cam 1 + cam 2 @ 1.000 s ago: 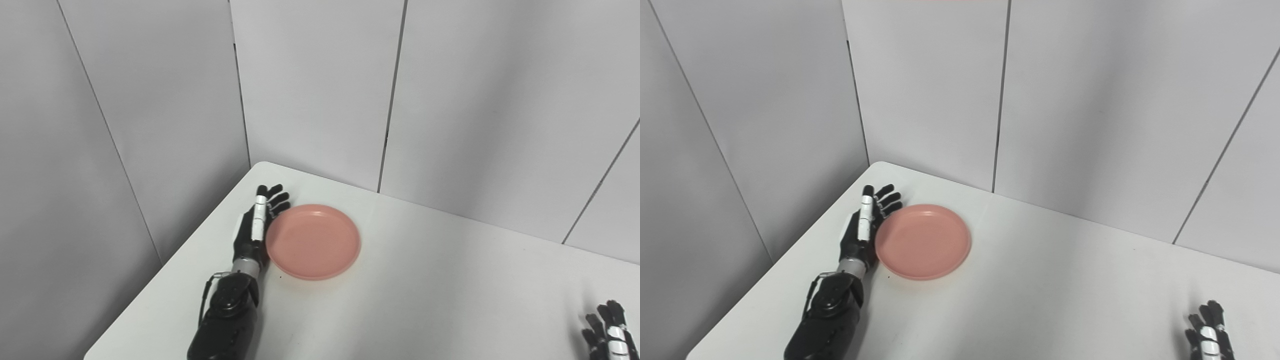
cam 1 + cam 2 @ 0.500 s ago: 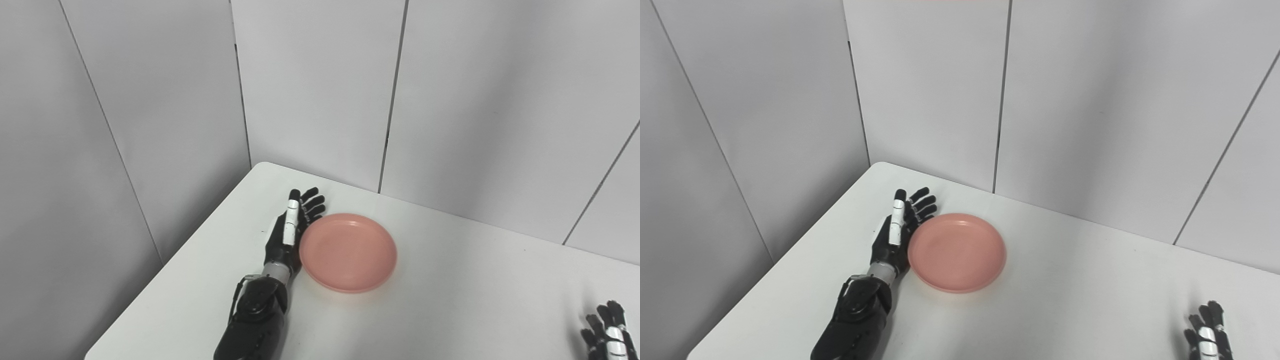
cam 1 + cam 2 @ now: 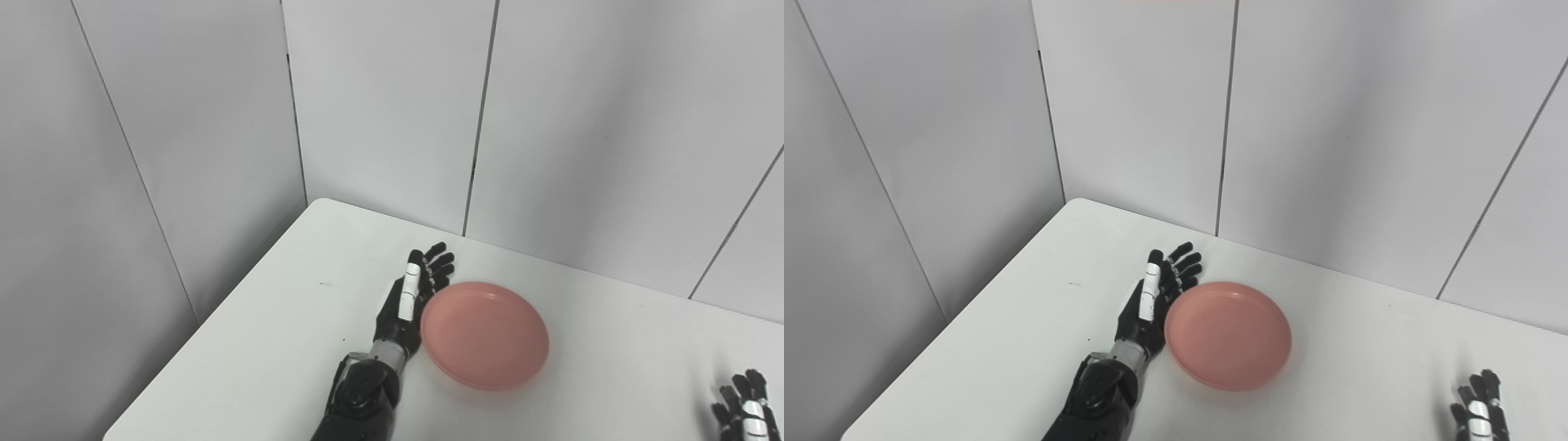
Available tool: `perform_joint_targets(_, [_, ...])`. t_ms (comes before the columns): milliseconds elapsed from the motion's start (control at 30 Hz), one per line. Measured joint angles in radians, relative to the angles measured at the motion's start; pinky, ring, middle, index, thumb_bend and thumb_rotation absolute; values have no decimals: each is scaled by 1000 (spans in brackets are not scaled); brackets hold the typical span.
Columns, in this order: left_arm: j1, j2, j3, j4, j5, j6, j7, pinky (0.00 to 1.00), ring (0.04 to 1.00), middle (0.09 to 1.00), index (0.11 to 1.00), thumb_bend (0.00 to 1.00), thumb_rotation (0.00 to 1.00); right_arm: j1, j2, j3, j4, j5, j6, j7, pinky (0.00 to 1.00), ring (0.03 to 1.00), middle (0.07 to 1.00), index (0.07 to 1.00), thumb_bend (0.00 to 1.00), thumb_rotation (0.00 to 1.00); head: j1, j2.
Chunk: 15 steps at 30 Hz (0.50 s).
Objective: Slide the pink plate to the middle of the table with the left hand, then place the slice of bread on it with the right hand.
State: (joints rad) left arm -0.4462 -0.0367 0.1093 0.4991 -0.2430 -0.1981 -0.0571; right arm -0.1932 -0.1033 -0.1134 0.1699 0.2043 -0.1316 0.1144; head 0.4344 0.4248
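**Pink plate sitting about midway across the white worktop, left hand flat against its rim**

Lying flat on the worktop: the pink plate, round, shallow and bare inside, sitting about midway across and nearer the back edge than the front. Pressing against the plate's left rim: the left hand, black with a white strip along one finger, standing on edge with fingers stretched out and spread toward the back wall, gripping nothing, palm side touching the rim. Reaching in from the bottom edge behind it, the dark forearm.

Showing only partly at the bottom right corner, well apart from the plate: the right hand, fingertips pointing up, holding nothing visible; open or closed, cannot tell from so little.

Spreading plain and white beneath, the worktop, with a couple of tiny dark specks near its left part. Enclosing it on the left and back, pale grey wall panels meeting at a corner, split by thin dark seams. Showing nowhere, any readable writing.
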Motion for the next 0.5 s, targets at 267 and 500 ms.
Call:
perform_joint_targets(267, [95,-31,-51,-147,-1,84,-31,980,924,904,875,768,1000,8,-3,12,-7,-1,0,11,1000,982,989,995,591,815,-141,48])
perform_joint_targets(500, [146,-44,-86,-207,5,98,-42,957,918,910,887,773,1000,13,28,35,-28,-10,0,8,1000,967,970,975,682,773,-295,78])
